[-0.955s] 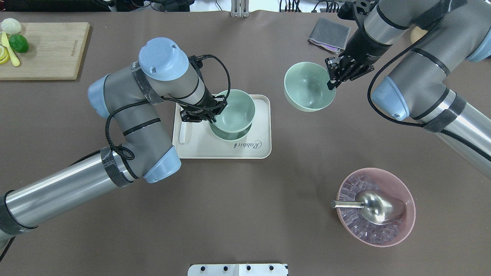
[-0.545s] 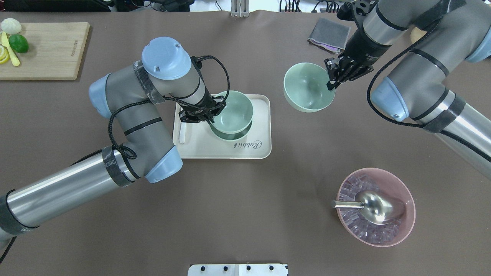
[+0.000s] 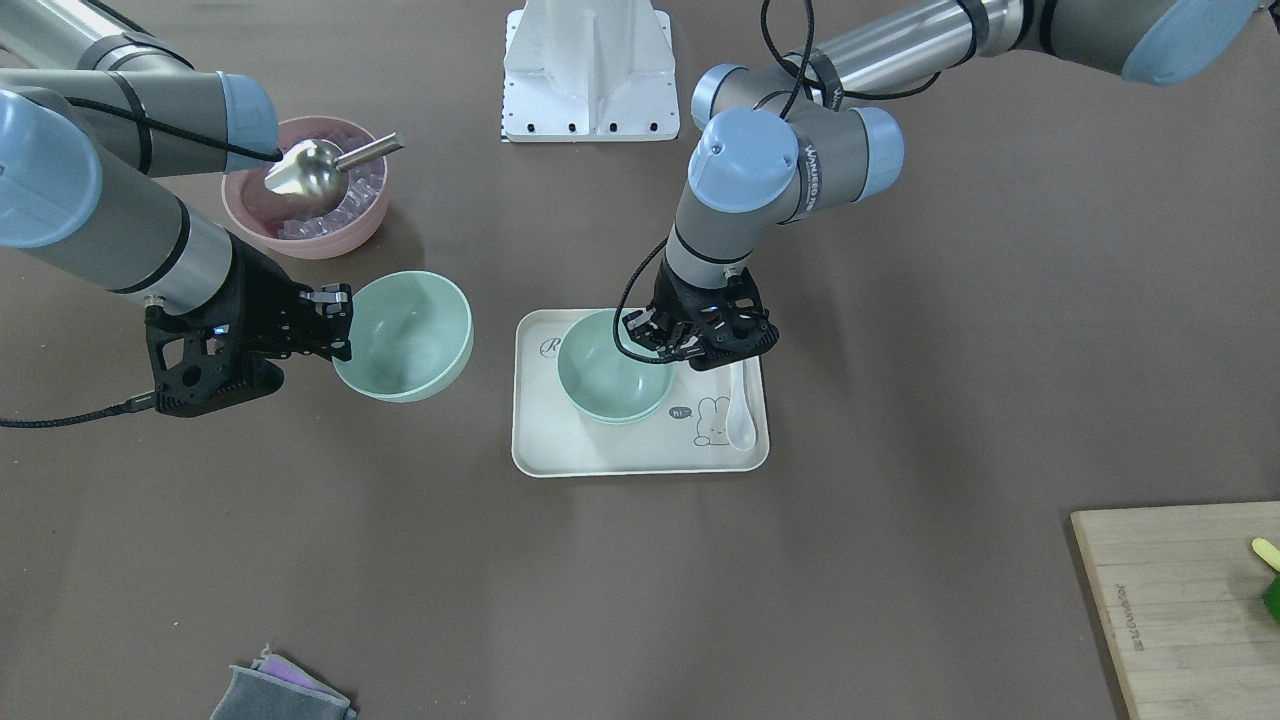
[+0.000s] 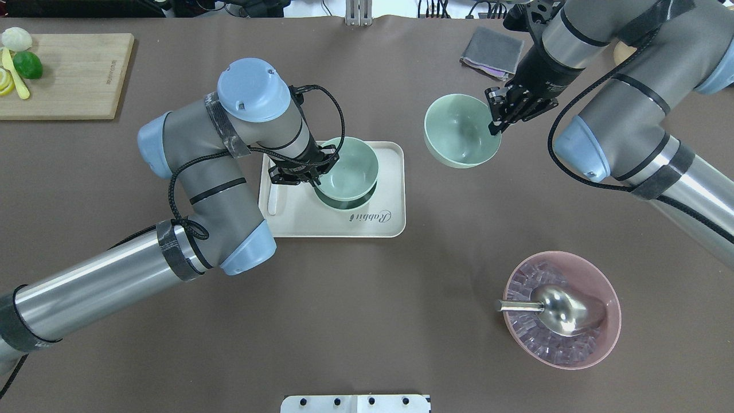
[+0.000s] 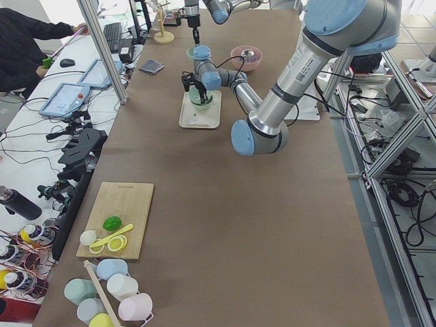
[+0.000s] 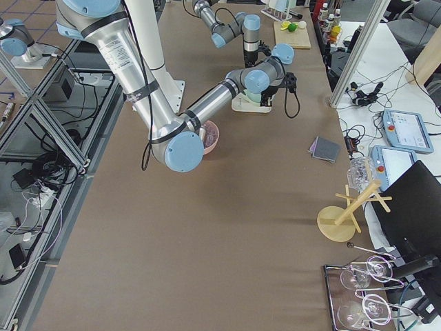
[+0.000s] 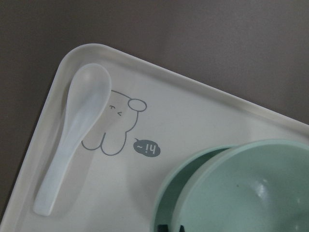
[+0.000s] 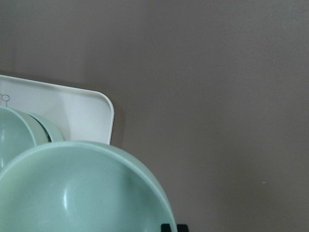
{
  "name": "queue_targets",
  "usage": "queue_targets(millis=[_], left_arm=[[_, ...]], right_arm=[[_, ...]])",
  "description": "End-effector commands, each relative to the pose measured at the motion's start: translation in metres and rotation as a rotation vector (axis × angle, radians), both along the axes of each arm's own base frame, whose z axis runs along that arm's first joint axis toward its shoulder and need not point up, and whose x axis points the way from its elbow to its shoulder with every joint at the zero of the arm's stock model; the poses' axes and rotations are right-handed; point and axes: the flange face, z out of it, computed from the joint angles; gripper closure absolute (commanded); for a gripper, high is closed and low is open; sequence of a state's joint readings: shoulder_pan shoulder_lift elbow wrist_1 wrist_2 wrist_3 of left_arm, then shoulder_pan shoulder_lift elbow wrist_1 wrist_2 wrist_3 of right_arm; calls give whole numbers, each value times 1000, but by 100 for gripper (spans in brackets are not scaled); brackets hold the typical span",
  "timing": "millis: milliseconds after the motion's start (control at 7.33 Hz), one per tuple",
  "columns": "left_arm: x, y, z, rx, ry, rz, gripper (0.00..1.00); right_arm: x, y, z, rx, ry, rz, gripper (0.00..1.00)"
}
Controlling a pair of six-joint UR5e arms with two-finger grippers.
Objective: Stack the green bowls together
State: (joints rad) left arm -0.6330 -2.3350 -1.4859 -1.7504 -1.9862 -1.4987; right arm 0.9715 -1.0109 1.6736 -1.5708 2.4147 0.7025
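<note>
Left claw (image 4: 315,173) lowers the upper green bowl (image 4: 351,165); right claw (image 4: 495,123) holds the third green bowl (image 4: 459,132).
Clenched on its bowl's rim, the left claw has sunk slightly, so that bowl hangs nearly nested over the lower green bowl (image 4: 344,202) on the tray (image 4: 321,223); the first pair looks almost stacked. The right claw, likewise clenched, has barely moved, beside the tray over the desk (image 4: 401,298). Whether the paired bowls touch is hidden; wrist views crop both claws' fingertips.
</note>
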Motion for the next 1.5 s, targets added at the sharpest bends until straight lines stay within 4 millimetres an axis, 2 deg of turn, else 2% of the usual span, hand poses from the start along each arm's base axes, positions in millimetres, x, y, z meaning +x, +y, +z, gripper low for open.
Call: queue_targets(millis=[0, 545, 1364], left_arm=[[6, 4, 3, 2, -9, 2, 100], [11, 6, 8, -2, -11, 11, 100], [10, 5, 4, 8, 5, 8, 100]], right_arm=[[0, 0, 0, 0, 0, 0, 100], [0, 0, -1, 1, -1, 0, 100], [0, 0, -1, 1, -1, 0, 100]])
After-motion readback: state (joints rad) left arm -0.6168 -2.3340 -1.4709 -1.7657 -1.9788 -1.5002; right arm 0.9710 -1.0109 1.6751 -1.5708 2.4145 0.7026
